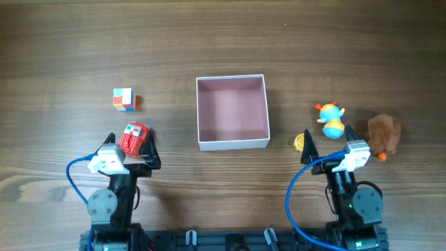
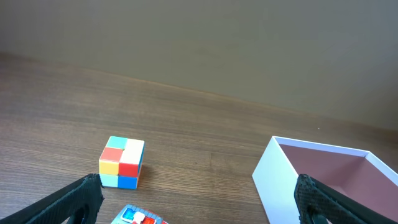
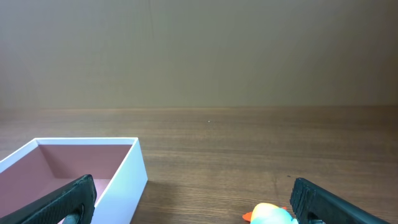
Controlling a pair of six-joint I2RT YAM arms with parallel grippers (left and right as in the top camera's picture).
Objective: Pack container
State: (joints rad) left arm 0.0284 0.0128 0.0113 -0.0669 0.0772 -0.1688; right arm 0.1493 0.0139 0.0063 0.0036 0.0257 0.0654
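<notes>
Surveying from the left: cube [image 1: 124, 99], multicoloured, sits alone on the surface [image 1: 63, 42], well apart from the container.

Red toy [image 1: 134, 138] lies nearer the left arm, just below and right of the cube. Left pincer [image 1: 130, 145] is spread wide, still high above the table. Left wrist view shows the toy's top edge low between the fingers. No contact visible; it holds nothing.

Container [image 1: 233, 144] stands mid-surface between the two arms, open side up. Its pink floor is bare in every view. Nothing packed so far.

Right of the container: a small yellow piece [image 1: 300, 141] lies near its lower right corner, just beside the right pincer's inner finger. I cannot tell whether they touch. Duck toy [image 1: 332, 118], blue, yellow and orange, lies further right and a little higher. Brown plush [image 1: 383, 134] is furthest right, beside the right wrist.

Right pincer [image 1: 327, 148] is also spread wide and empty. Right wrist view shows part of the duck toy low between its fingers.

Judgement: the task looks to be at its very start. Five items are out and none is in. The left arm is not yet placed for a first grasp on the red toy. All lifting and placing is left to do.
</notes>
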